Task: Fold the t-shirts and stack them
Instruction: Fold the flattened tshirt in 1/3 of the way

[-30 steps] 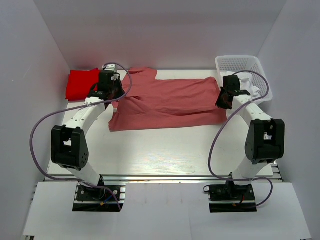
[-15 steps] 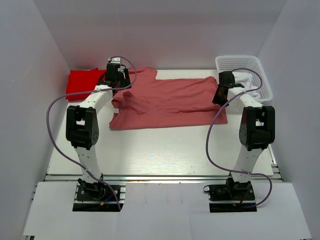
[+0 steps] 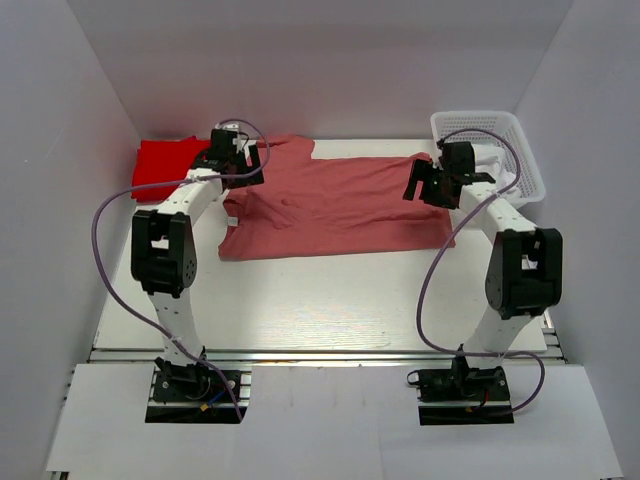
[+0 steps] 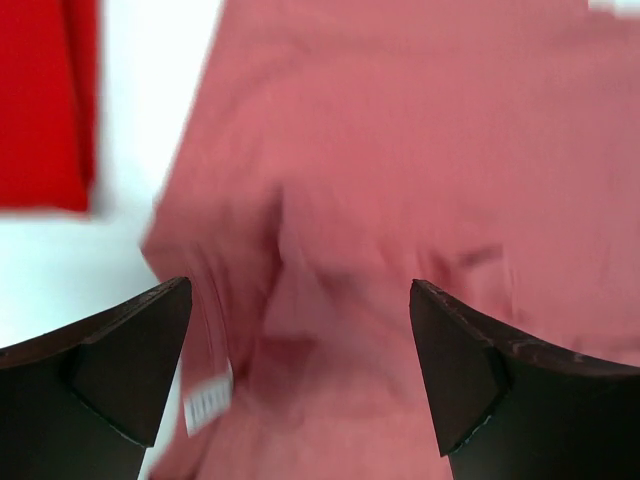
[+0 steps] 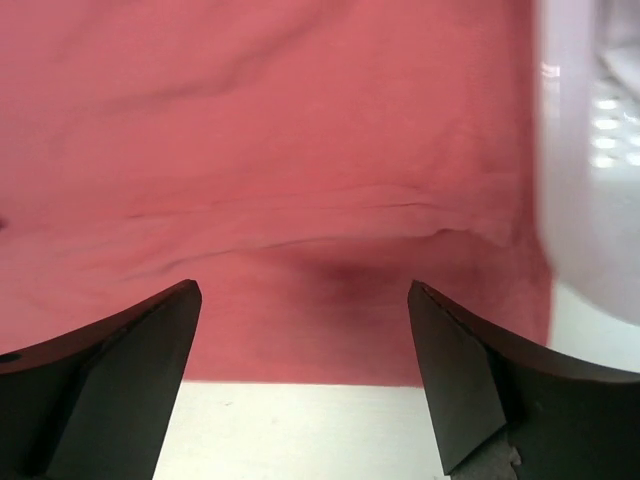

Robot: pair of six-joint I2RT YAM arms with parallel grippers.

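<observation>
1. Red t-shirt (image 3: 165, 168): bright red, folded flat. It lies just left of the pink t-shirt (image 3: 335, 205). The left wrist view shows a strip of white table (image 3: 320, 300) between the two. No print or writing is visible.
2. Left gripper (image 3: 235, 158): it hangs over the pink t-shirt's left end, above the bunched sleeve area. It is released, with fingers spread wide and nothing between them. In the left wrist view the pink cloth lies below the gap. Whether the tips touch the cloth cannot be told.
3. Tag (image 4: 208, 402): a small white sewn label at the near left edge of the pink t-shirt, below the left gripper's left finger. It carries dark marks that are too blurred to read.
4. Pink t-shirt: dusty rose, laid lengthwise from left to right on the table. It is doubled over, with creases running along its length. The cloth itself bears no brand or lettering.
5. Right gripper (image 3: 425, 185): it hangs over the pink t-shirt's right end. It is released, with fingers wide apart and holding nothing. In the right wrist view the pink t-shirt's near hem runs just beyond the fingertips, with bare table on the near side.
6. Basket (image 3: 490, 125): white plastic mesh, standing just right of the pink t-shirt's far right corner. It carries no readable marking.
</observation>
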